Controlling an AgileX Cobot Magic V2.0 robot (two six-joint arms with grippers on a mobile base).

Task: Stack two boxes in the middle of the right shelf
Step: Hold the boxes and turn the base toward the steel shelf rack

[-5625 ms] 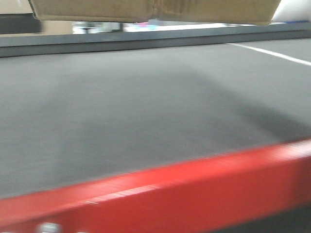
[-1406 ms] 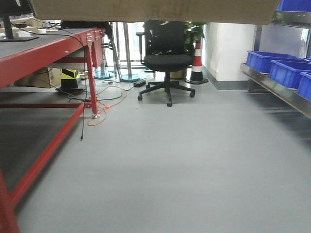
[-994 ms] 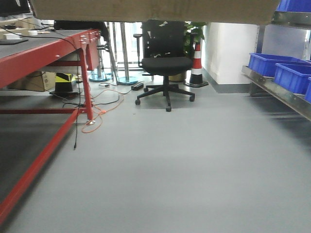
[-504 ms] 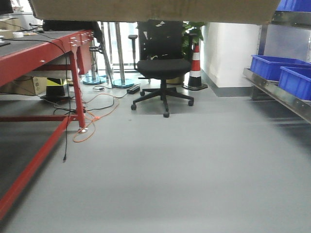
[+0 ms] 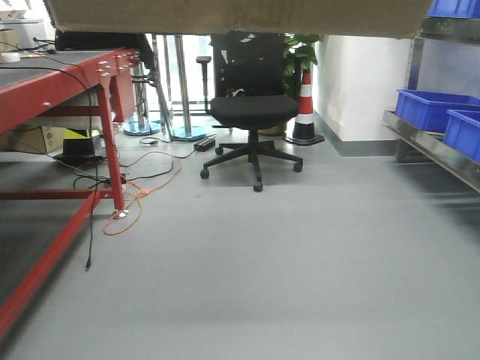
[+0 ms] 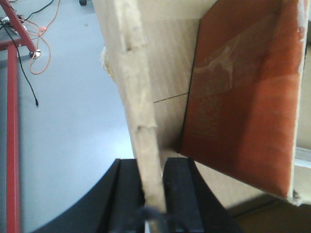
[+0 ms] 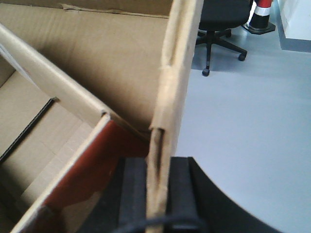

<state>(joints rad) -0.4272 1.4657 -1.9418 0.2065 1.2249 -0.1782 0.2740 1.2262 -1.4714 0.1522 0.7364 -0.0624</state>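
The cardboard box (image 5: 225,15) hangs in the air ahead of the robot, its underside filling the top of the front view. Both arms carry it: the left claw (image 6: 154,190) is pinched tight on one upright wall, and the right claw (image 7: 158,187) on the opposite wall, pads flat against the cardboard. The steel shelf (image 5: 433,147) runs along the right, blue bins (image 5: 429,109) on it. I'd turn towards it slowly, arms level and evenly spaced, since those thin walls could buckle or slip.
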